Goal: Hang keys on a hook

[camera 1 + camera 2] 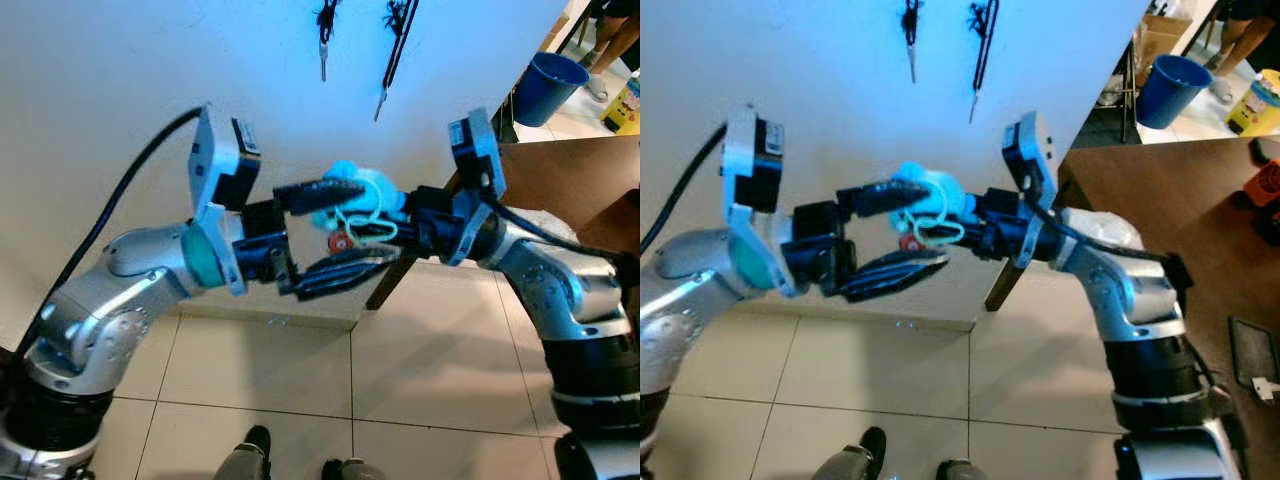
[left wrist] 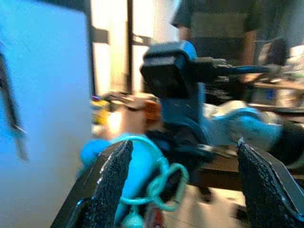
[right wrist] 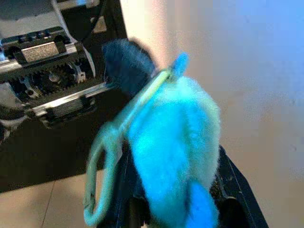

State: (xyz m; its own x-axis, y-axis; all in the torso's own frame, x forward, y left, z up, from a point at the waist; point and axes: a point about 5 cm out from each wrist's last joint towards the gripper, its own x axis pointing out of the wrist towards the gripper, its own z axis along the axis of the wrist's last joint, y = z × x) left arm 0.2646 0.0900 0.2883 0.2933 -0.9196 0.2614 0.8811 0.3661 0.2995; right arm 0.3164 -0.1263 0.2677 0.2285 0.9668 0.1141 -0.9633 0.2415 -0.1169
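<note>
Pinched between the jaws of the right gripper [image 1: 398, 212], at chest height before the white wall [image 1: 120, 80]: the keyring, gripped by its fluffy turquoise pompom [image 1: 365, 190]. Squeezing the soft ball probably makes for a forgiving grip and leaves the pale cord loop [image 1: 365, 228] dangling free below it, with a small reddish piece [image 1: 340, 241] at the bottom. Cannot tell whether a metal key hangs there too; too blurred.

Facing it from the other side, the left gripper [image 1: 372, 222], jaws spread wide, one finger above the pompom and one under the loop, bracketing the keyring without closing on it. In the left wrist view, both textured pads [image 2: 111, 180] standing well apart with the loop in the gap between them. Looks like a handover or a re-grip, probably to take the loop itself so that it can be slipped over a hook, which a hold on the pompom alone would make awkward.

Higher on the wall, directly above the two grippers, two dark hanging items [image 1: 323, 40] and [image 1: 397, 45], most likely marking where the hooks sit; hooks themselves at the frame edge and hard to make out. Off to the right, a brown bench [image 1: 570, 180] and a blue bin [image 1: 550, 88], both well apart from the work.

Hanging not yet done; next, presumably, closing on the loop and raising it.
</note>
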